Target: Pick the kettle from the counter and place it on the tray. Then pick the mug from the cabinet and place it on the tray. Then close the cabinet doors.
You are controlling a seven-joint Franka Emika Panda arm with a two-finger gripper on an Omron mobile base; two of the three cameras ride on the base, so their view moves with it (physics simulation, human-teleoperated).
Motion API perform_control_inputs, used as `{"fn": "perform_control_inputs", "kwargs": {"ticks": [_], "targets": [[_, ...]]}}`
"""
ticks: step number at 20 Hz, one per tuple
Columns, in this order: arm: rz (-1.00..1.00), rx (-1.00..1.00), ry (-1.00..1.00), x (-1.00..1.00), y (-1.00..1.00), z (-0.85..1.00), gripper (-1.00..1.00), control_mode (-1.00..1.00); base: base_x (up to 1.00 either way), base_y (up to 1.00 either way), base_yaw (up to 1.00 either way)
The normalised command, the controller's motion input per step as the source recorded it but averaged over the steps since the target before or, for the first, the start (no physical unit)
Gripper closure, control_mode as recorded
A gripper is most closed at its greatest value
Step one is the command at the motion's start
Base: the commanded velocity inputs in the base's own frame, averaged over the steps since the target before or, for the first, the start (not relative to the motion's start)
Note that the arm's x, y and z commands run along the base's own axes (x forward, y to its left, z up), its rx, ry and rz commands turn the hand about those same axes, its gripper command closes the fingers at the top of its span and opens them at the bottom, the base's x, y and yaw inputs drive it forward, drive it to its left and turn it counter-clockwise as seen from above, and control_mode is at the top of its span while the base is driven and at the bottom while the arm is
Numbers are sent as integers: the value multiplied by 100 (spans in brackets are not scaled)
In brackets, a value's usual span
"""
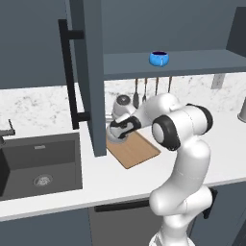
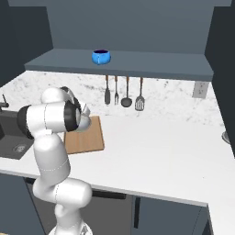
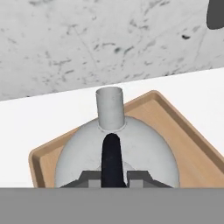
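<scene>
The silver-grey kettle (image 3: pixel 131 148) is over the back end of the wooden tray (image 3: pixel 175 118), spout pointing at the backsplash. My gripper (image 3: pixel 113 179) is shut on its black arched handle (image 3: pixel 111 153) from above. Whether its base rests on the board I cannot tell. In the left base view the gripper (image 1: pixel 120 129) hangs over the tray (image 1: pixel 139 153) beside the open cabinet door (image 1: pixel 91 72). From the right, the arm hides most of the kettle (image 2: pixel 85 122) on the tray (image 2: pixel 87 137). The blue mug (image 1: pixel 159 58) (image 2: pixel 101 57) stands on the cabinet shelf (image 1: pixel 202 62).
A dark sink (image 1: pixel 41 163) lies to the left of the tray. Several utensils (image 2: pixel 123 94) hang on the backsplash under the shelf. A taller grey vessel (image 1: pixel 242 110) stands at the far right of the white counter (image 2: pixel 160 151). The door's black bar handle (image 1: pixel 68 72) juts forward.
</scene>
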Motion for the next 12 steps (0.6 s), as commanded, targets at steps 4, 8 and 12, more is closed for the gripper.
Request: {"fn": "perform_control_inputs", "kwargs": {"ticks": [4, 8, 12], "targets": [[0, -1, 2, 1, -2, -39, -100, -100, 0, 0, 0], [0, 0, 0, 0, -11, -29, -100, -100, 0, 0, 0], [0, 0, 0, 2, -7, -25, -100, -100, 0, 0, 0]]}}
